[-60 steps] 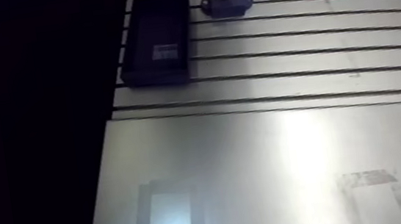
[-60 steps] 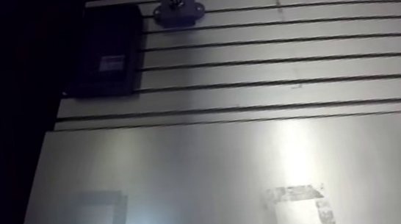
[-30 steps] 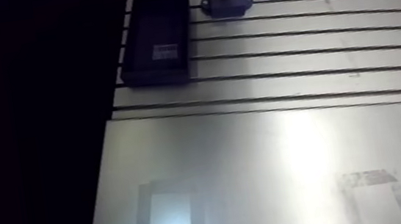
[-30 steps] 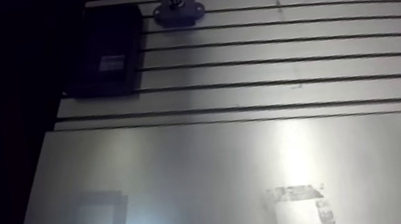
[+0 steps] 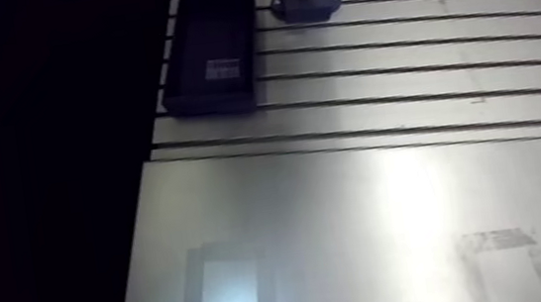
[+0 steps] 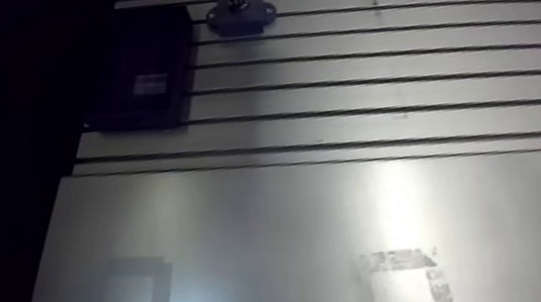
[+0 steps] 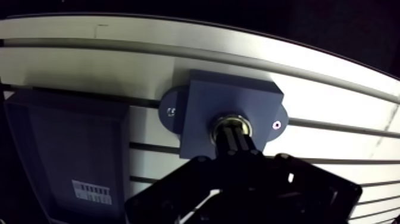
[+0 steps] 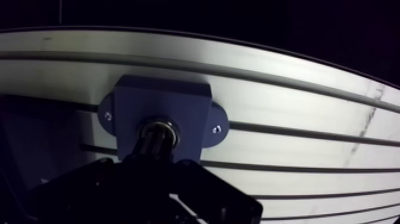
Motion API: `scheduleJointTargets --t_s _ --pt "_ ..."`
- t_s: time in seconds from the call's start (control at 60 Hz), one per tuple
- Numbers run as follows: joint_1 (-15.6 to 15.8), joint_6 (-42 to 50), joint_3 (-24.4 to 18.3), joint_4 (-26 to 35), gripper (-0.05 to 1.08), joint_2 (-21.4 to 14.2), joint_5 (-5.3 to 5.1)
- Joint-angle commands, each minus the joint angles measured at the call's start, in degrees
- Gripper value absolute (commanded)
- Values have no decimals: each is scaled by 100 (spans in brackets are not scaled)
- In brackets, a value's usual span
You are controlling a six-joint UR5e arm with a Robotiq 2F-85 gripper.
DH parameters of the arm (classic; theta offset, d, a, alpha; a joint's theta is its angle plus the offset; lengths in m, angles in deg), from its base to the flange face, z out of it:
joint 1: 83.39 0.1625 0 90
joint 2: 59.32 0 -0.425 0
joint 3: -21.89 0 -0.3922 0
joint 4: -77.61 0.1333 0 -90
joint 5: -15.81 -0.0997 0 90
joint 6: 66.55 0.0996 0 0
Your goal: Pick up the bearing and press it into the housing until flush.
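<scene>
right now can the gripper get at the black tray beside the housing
Probably yes. The black tray lies right beside the housing, open-topped with nothing over it. The gripper is down on the housing's bore, so it would have to lift clear and shift sideways; no obstacle shows between them.

My gripper (image 7: 233, 136) pointed straight down w/ wrist vertical above it, tip set low at the far edge of the table (image 5: 392, 207). Too dark to read its grip.
</scene>
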Motion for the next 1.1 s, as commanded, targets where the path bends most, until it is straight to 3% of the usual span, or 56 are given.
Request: scheduleJointTargets --t_s 0.017,1.1 --pt "0 0 -4 0 108 29 0" --pt "0 0 -13 0 108 48 17"
